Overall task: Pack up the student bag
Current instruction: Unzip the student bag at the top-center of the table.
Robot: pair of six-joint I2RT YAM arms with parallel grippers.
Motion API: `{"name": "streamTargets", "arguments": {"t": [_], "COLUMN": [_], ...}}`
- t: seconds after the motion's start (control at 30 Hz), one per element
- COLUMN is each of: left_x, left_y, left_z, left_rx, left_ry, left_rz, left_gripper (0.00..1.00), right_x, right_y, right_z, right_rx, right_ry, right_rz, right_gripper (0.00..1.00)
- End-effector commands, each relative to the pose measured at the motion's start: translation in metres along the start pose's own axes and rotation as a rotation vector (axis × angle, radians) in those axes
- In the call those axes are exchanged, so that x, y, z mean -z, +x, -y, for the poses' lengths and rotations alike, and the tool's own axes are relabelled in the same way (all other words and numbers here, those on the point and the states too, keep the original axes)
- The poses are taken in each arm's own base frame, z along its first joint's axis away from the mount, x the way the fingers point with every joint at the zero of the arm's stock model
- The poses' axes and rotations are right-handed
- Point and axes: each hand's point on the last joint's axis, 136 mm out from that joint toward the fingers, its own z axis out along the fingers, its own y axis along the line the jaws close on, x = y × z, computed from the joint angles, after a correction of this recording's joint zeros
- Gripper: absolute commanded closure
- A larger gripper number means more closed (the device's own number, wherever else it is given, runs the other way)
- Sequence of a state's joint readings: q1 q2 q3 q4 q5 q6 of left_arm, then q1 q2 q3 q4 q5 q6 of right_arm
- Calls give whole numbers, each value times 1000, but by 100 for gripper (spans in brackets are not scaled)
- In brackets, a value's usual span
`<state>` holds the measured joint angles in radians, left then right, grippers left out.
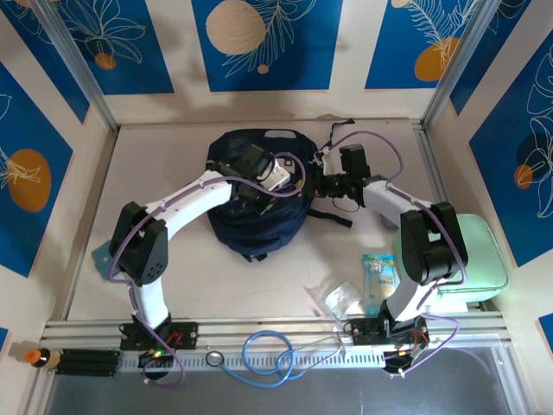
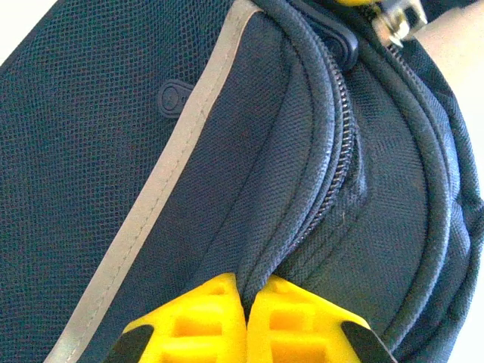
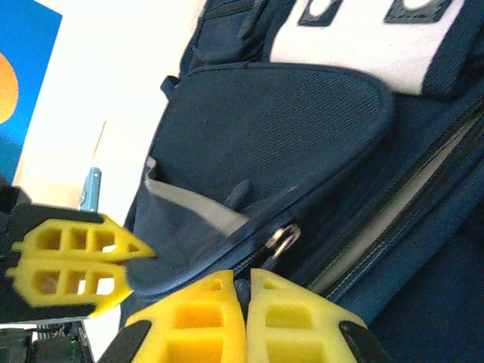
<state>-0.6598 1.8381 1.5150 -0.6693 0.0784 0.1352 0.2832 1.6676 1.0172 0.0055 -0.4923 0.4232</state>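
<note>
The student bag point(image 1: 257, 226) lies mid-worktop toward 12 o'clock, its far edge just short of the back wall point(image 1: 259, 105). From 6 round to 9 o'clock of it, the pale worktop point(image 1: 225, 285) is open. At 4 o'clock a snack packet point(image 1: 378, 275) and a clear wrapper point(image 1: 337, 298) lie near a mint case point(image 1: 484, 251) by the right wall. A black strap point(image 1: 333, 218) trails toward 3 o'clock. The left jaws are pressed together, pinching a fold of bag fabric beside the zip point(image 2: 340, 136). The right jaws pinch the bag's zipped edge near a metal ring point(image 3: 281, 240). Blue leaf-patterned panels line the walls.
</note>
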Motion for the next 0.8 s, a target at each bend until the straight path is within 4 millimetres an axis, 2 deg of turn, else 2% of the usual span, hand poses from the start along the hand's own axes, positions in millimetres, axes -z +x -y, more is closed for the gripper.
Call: {"name": "streamTargets", "arguments": {"t": [0.0, 0.27, 0.37, 0.43, 0.6, 0.77], "left_x": [6, 2, 3, 5, 17, 19], "left_y": [-43, -55, -59, -61, -64, -69], "left_z": [-10, -12, -12, -13, -16, -8], "left_rx": [75, 118, 127, 125, 121, 120], "left_ry": [12, 48, 61, 63, 76, 130], "left_rz": [143, 178, 190, 198, 242, 272], "left_gripper": [100, 100, 100, 100, 100, 100], "right_x": [-2, -9, -13, -10, 13, 6], "right_y": [13, 46, 55, 55, 44, 56], "right_z": [-40, -66, -70, -66, -63, -75], "right_rx": [31, 94, 129, 136, 148, 176], "right_ry": [-106, -94, -86, -66, -62, -113], "right_rz": [7, 47, 30, 44, 117, 30], "right_gripper": [100, 100, 100, 100, 89, 95]}}
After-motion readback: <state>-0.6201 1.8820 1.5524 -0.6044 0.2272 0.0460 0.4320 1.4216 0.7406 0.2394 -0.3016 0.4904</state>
